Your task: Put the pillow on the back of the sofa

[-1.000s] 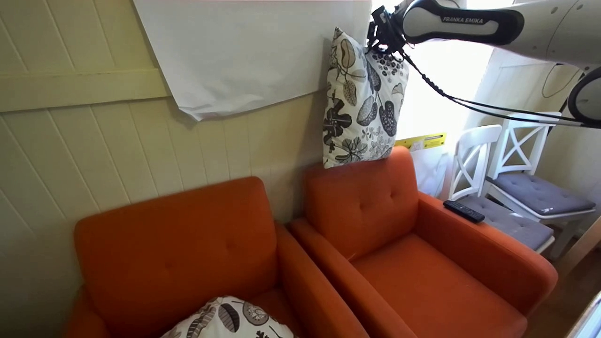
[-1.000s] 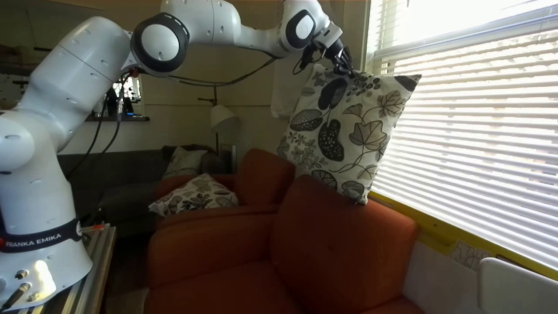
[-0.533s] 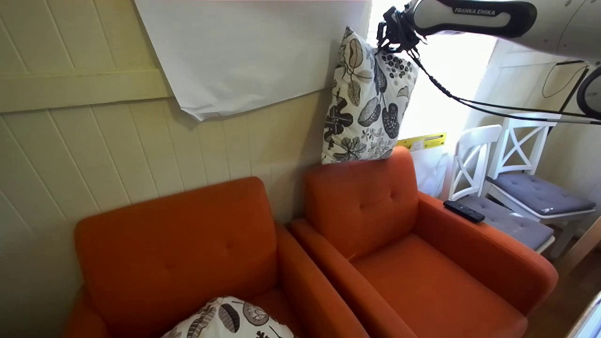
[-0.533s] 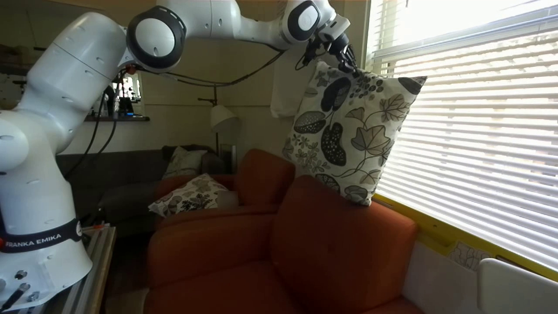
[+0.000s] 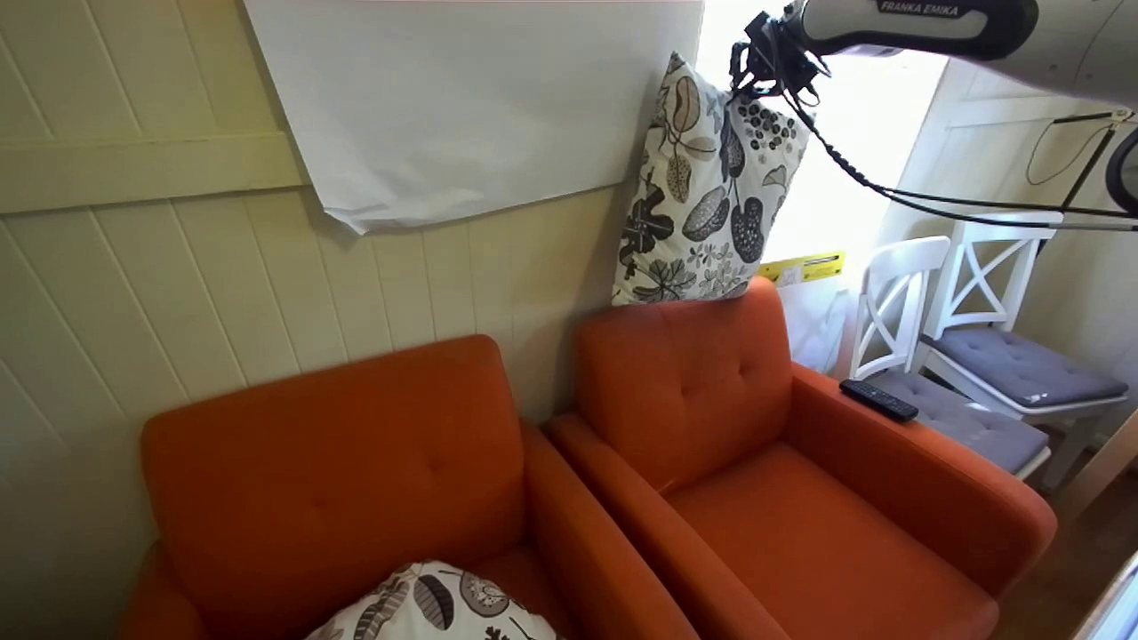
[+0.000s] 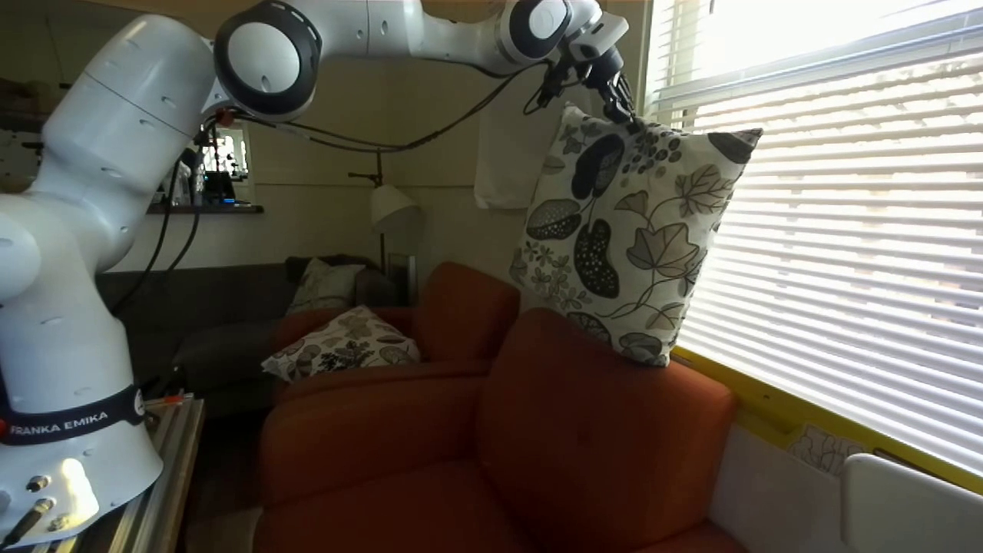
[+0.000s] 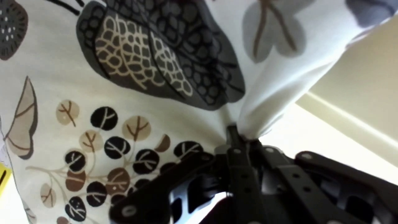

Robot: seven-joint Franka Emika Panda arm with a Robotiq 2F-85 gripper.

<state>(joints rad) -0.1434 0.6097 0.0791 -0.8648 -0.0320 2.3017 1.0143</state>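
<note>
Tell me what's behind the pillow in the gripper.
In an exterior view, white blinds and a yellow strip show past the pillow; what lies directly behind it is covered.

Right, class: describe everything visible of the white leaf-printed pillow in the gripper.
The square white pillow looks like plump fabric, printed with black, grey and brown leaves. The black gripper pinches its creased top edge. It is tilted, lower edge at the top of the orange fabric armchair's backrest; contact is unclear.
</note>
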